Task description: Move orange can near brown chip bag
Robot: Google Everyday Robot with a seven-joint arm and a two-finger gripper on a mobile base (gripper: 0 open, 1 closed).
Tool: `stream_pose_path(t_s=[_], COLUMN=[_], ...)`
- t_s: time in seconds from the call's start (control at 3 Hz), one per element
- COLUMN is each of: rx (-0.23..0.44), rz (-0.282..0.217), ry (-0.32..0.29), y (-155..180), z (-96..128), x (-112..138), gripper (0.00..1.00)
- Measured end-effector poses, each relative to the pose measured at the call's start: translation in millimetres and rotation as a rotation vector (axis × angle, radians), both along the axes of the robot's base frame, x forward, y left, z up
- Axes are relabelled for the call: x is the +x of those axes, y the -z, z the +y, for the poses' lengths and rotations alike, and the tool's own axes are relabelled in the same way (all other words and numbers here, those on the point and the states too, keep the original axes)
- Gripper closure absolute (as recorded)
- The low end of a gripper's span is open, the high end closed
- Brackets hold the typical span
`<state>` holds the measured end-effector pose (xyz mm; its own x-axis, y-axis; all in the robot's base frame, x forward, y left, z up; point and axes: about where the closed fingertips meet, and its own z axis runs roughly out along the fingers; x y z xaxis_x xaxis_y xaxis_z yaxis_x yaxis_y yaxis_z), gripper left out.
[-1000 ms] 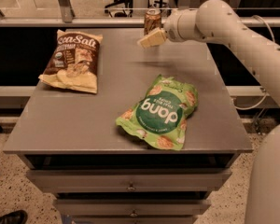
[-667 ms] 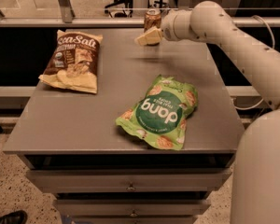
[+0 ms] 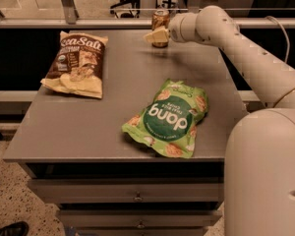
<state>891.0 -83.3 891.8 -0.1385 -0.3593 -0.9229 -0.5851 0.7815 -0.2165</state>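
Note:
The orange can (image 3: 160, 19) stands upright at the far edge of the grey table (image 3: 88, 127), right of the middle. My gripper (image 3: 156, 34) is at the can's near lower side and overlaps its base in the camera view. The arm (image 3: 236, 38) reaches in from the right. The brown chip bag (image 3: 78, 63) with "Sea Salt" lettering lies flat at the far left of the table, well apart from the can.
A green "dang" bag (image 3: 169, 118) lies near the front right of the table. My robot body (image 3: 265, 176) stands at the table's right front corner. Drawers (image 3: 137, 196) sit under the tabletop. A rail (image 3: 88, 22) runs behind the table.
My gripper has shifted in toward the can and a little down. The can and both bags have not moved.

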Motion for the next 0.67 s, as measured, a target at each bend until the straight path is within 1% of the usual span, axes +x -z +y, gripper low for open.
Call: stream_pose_path(t_s=[0.33, 0.67], rx=[0.019, 0.027], rz=[-0.002, -0.009], ry=[0.020, 0.021], y=[4.6, 6.0], z=[-6.5, -9.9], x=[9.0, 9.8], gripper=[0.39, 0.62])
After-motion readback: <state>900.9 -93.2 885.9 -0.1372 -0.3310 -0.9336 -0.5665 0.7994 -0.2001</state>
